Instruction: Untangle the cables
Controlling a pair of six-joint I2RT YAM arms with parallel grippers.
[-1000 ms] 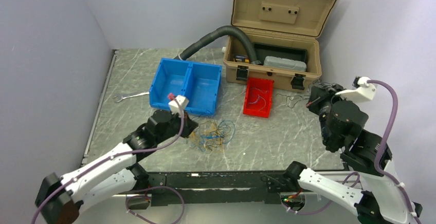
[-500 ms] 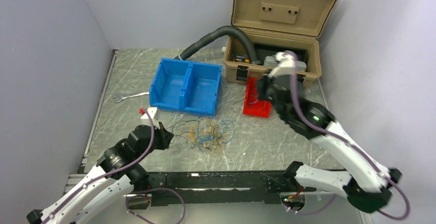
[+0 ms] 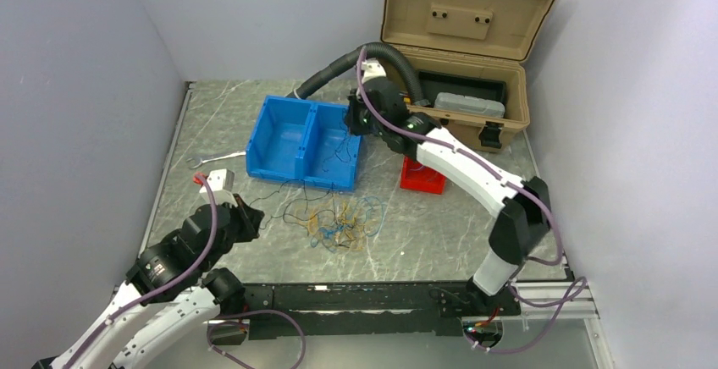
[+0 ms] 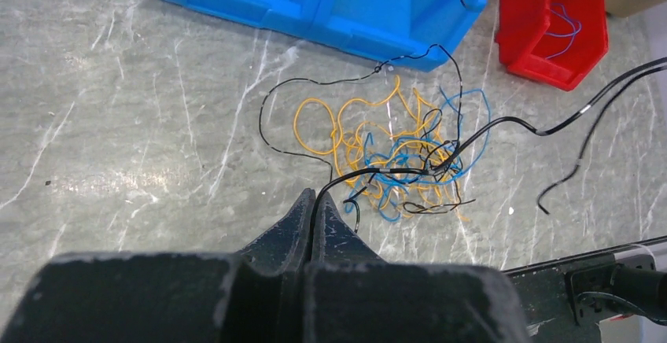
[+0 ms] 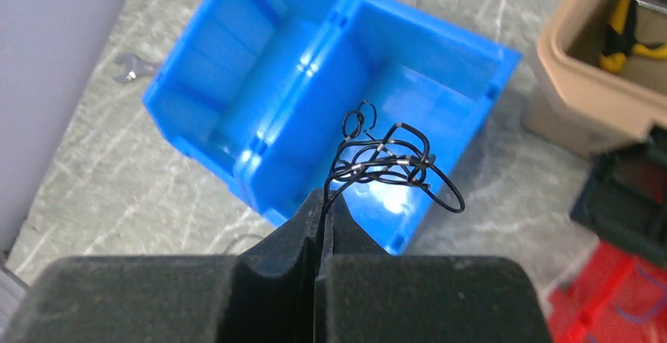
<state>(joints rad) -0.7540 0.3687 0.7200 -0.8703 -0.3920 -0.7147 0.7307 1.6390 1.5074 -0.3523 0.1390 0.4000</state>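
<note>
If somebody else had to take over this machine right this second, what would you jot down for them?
Left gripper: shut on a black wire running into the tangle.
Right gripper: shut on a black bundle, held over the blue bin.
Done: a blue wire lies in the red bin.
Left: probably drop the bundle, then pull the black wire free and separate the rest of the tangle.
</note>
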